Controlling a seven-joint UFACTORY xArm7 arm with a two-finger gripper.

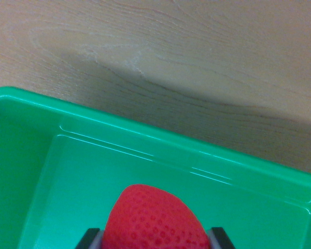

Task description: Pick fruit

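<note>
One strawberry [154, 220], red and dimpled with seed pits, fills the bottom centre of the wrist view, wedged between two dark fingertips [89, 238] whose tips just show at either flank of the fruit. The gripper [155, 239] is closed on the berry, a pad pressed against each side, with the fruit's rounded end projecting beyond the fingers toward the top of the view. Beyond and beneath the fingers lies a green plastic bin [160, 137], its glossy floor spreading out to both sides of the berry and its far rim running diagonally from the wrist view's left down toward the wrist view's right. Nothing sits on the bin floor around the fingers. Past the rim, farther from the fingers, a pale wooden tabletop [197, 46] shows its grain, darkened by a broad shadow along the bin's edge. Whether the strawberry touches the bin floor or hangs above it cannot be told.
</note>
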